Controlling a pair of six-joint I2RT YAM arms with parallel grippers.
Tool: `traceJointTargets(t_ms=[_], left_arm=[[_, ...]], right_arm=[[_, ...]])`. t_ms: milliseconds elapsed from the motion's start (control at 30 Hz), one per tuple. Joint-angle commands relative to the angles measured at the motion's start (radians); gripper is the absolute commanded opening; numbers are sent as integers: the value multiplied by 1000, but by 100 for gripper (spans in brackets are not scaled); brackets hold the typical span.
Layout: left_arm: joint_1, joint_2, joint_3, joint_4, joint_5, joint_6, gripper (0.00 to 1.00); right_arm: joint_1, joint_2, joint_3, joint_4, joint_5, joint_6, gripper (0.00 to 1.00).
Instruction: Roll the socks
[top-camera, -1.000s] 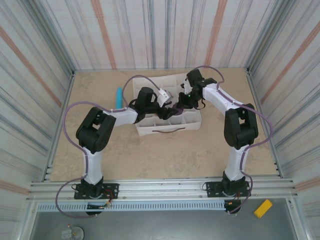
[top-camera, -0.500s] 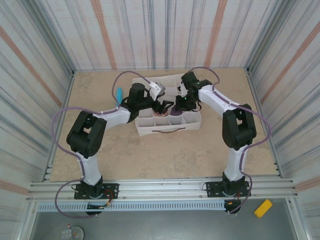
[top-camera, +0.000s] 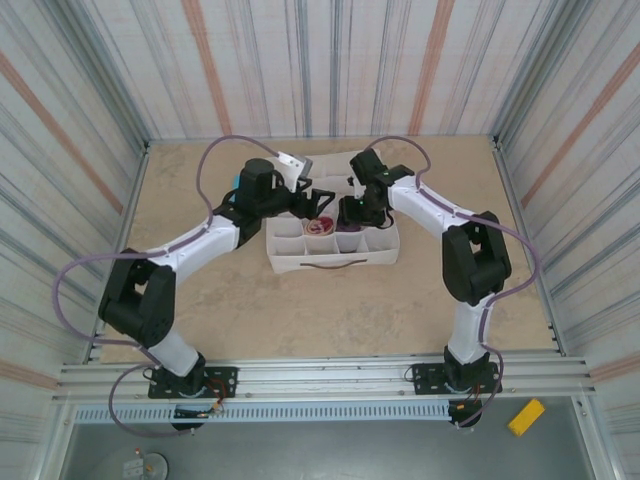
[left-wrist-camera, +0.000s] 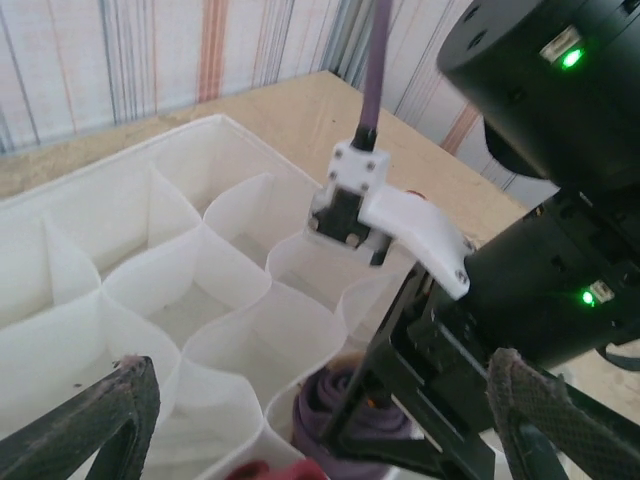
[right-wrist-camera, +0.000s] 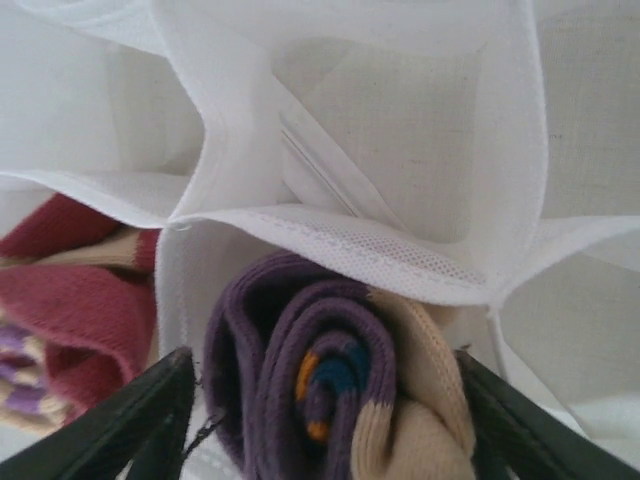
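Remotely, I see one white fabric organizer (top-camera: 300, 262) divided into cells. Two sock rolls sit in neighbouring cells: a purple roll (right-wrist-camera: 300, 370) with orange and blue stripes, and a maroon-and-beige roll (right-wrist-camera: 90, 290) beside it. My right gripper (right-wrist-camera: 322, 380) straddles the purple roll, jaws released. My left gripper (left-wrist-camera: 322, 375) hangs spread wide, empty.

Tan table (top-camera: 330, 300): white compartment organizer (top-camera: 290, 262) on it, far-centre. Light-blue cylinder (top-camera: 236, 181) just left of organizer, partly hidden.
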Motion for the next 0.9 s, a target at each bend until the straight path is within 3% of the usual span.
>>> traceJointTargets(t_ms=[0,100,167,333,433,567,700,867], left_arm=[[18,-93,-35,-105,-23,-85,87],[32,-166,-70,-135,-5,-132,88],[41,-207,-78,-176,8,-156,88],[42,-325,-106,-307,-2,-150,89],[45,-423,-181,-301,-42,-137,97],[80,-517,-202,-425,-82,-139,99],[118,-582,-212,-526,-86,-148,99],[154,-620,-198,-640,-136,-144,99]], right_arm=[[4,-83,21,-35,15,-6,76],[18,-124,18,-59,24,-26,93],[33,-151,16,-96,33,-34,98],[119,-275,-85,-105,83,-35,99],[203,-349,-167,-97,105,-17,99],[341,-388,-279,-40,138,68,99],[459,-359,-342,53,168,151,99],[485,-238,-333,156,150,204,99]])
